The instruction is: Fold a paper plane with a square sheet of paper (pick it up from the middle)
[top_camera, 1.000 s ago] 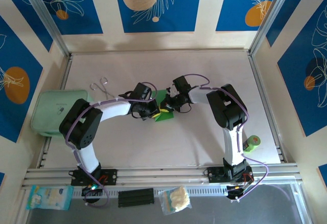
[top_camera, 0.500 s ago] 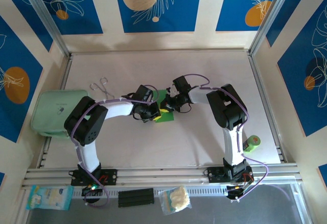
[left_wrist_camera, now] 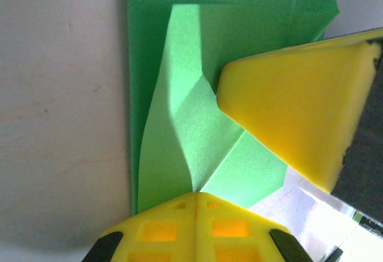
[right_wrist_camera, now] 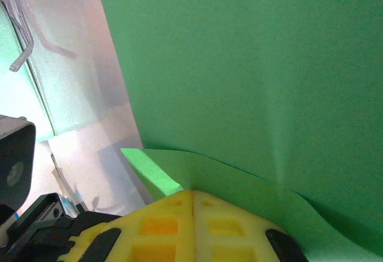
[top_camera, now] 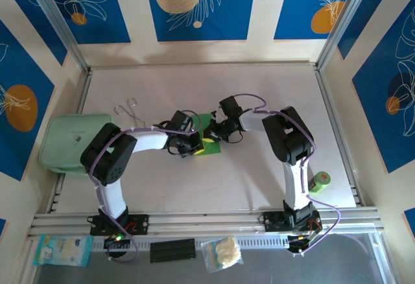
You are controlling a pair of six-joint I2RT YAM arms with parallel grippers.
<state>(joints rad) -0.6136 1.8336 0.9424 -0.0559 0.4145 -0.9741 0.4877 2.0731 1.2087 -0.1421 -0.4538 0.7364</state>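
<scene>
Far left of the square sheet of paper [top_camera: 209, 149] there's a pale green pouch [top_camera: 65, 142], with a looped metal tool [top_camera: 127, 110] a bit closer in. The left hand [left_wrist_camera: 195, 195] is at the sheet's left side, fingers pressed together, tips down on a folded-over flap. The sheet lies mid-table [top_camera: 259, 89]. The right hand [right_wrist_camera: 192, 193] is on its right side, also squeezed shut, and a small green roll [top_camera: 320, 180] sits well off right.

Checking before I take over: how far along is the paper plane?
Done: the sheet lies on the table with creases and one flap raised. In hand: the left gripper and right gripper, both closed, seem to pinch it. Left: no pointed nose or wings yet.
</scene>
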